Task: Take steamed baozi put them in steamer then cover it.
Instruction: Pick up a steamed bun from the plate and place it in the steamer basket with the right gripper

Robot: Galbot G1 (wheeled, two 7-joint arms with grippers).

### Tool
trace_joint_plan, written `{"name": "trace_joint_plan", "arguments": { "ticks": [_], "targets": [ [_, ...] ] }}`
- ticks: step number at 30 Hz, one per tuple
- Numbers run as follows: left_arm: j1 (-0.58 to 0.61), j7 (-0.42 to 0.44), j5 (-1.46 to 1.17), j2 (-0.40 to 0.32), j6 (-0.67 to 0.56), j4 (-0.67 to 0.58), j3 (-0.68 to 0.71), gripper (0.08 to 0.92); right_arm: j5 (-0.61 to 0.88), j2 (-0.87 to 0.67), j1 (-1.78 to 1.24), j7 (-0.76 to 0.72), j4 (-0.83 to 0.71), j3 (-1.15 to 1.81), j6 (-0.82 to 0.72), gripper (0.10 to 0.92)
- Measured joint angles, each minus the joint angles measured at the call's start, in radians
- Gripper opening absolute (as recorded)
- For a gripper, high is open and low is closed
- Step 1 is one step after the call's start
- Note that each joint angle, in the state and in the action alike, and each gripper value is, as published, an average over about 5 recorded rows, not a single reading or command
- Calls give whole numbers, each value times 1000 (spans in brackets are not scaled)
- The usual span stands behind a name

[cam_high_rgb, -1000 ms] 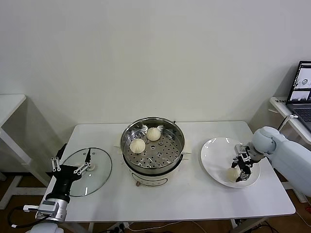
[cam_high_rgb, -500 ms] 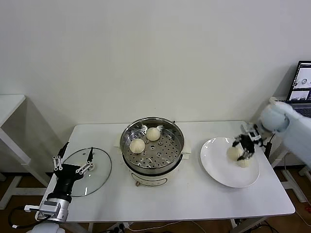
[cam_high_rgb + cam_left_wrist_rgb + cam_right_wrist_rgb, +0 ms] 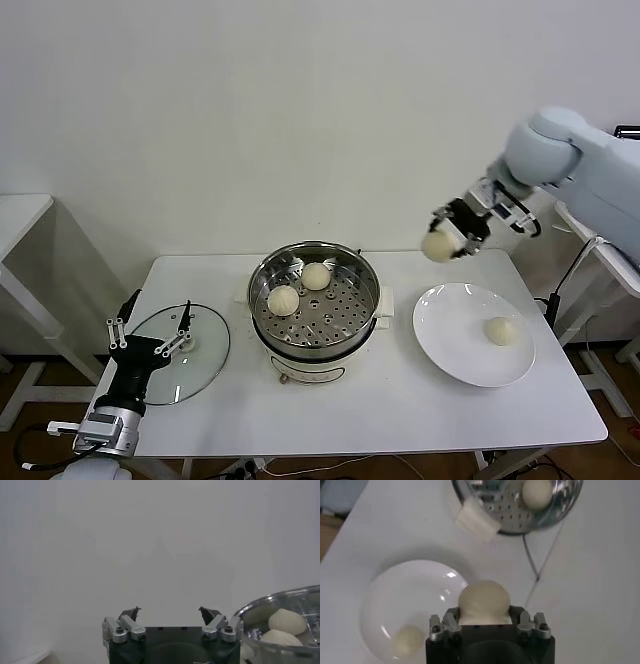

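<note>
While the right gripper [image 3: 446, 240], clamped on a baozi [image 3: 437, 245], hangs at right of centre, the steamer [image 3: 314, 305] lies lower left of it; left gripper [image 3: 148, 335] parked, jaws apart.

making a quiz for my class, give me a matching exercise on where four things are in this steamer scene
Things:
1. lid
2. left gripper
3. right gripper
4. plate

Places or states:
A. holds one bun, on the table right of the steamer
B. raised above the table, shut on a bun
C. flat on the table, left of the steamer
D. open, over the lid

Pairs: 1-C, 2-D, 3-B, 4-A
</note>
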Motion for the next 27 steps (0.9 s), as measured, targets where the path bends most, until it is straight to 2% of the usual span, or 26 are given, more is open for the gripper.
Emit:
{"name": "trace_joint_plan", "arguments": {
  "ticks": [13, 27],
  "targets": [
    [9, 3, -3, 0, -1, -13, -10, 823, -80, 224, 64, 110, -5, -132, 221, 695],
    [0, 9, -6, 3, -6, 6, -24, 823, -199, 364, -62, 200, -40, -141, 349, 696]
  ]
}}
